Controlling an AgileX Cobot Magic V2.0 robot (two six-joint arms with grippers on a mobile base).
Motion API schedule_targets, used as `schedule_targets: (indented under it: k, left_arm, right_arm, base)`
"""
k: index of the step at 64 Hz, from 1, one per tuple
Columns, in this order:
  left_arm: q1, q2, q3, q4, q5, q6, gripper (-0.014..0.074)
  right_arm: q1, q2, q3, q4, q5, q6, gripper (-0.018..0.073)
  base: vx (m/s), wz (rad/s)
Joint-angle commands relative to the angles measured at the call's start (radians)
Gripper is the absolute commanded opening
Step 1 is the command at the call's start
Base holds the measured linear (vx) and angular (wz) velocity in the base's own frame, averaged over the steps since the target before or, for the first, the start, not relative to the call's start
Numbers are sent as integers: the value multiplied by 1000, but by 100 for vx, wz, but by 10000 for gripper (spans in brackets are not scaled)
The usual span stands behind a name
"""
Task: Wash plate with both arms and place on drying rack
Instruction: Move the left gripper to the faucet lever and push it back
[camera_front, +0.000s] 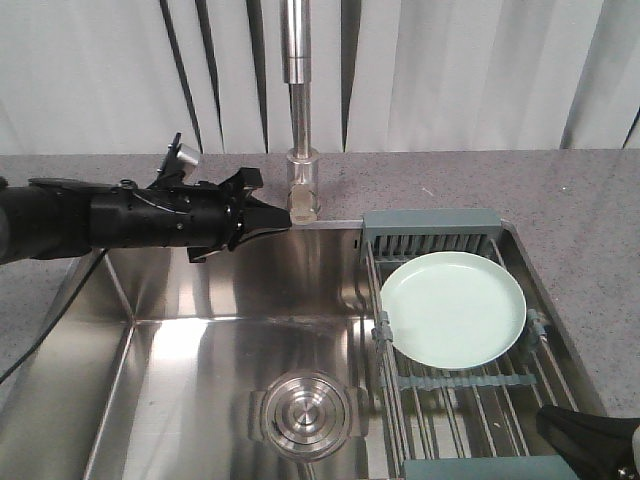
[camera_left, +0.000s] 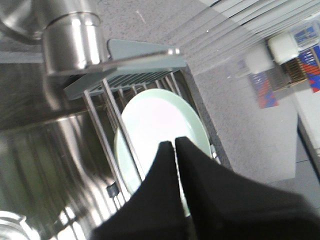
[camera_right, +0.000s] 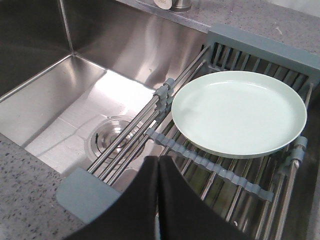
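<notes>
right gripper sits closest, jaws pressed together on nothing, hovering at the near end of the rack. plate lies flat on the rods by the slotted end, dry-looking, nobody touching it. left gripper is clenched empty too, moving by the faucet over the sink. looks to me like the very start or the very end. if start, both need to open and take the plate's rim.

Speckled grey stone desk holding a stainless steel sink; spanning its right side, a steel-wire drying rack bearing a pale mint-green round plate.
</notes>
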Motion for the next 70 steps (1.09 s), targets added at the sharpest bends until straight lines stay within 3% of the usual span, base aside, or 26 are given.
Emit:
schedule_targets:
  k: [1, 13, 26, 70]
  left_arm:
    - [-15, -3, -71, -101, 50, 0, -6]
    - [-26, 86, -154, -167, 82, -8, -6]
    - [-27, 156, -237, -166, 86, -55, -6]
    - [-26, 219, -449, -166, -6, -73, -6]
  right_arm:
    - [1, 3, -26, -6, -67, -3, -4]
    - [1, 3, -26, -6, -67, -3, -4]
    - [1, 3, -26, -6, -67, -3, -4]
    - [1, 3, -26, -6, -67, -3, -4]
  base:
    - [0, 0]
    - [0, 0]
    - [0, 0]
    - [0, 0]
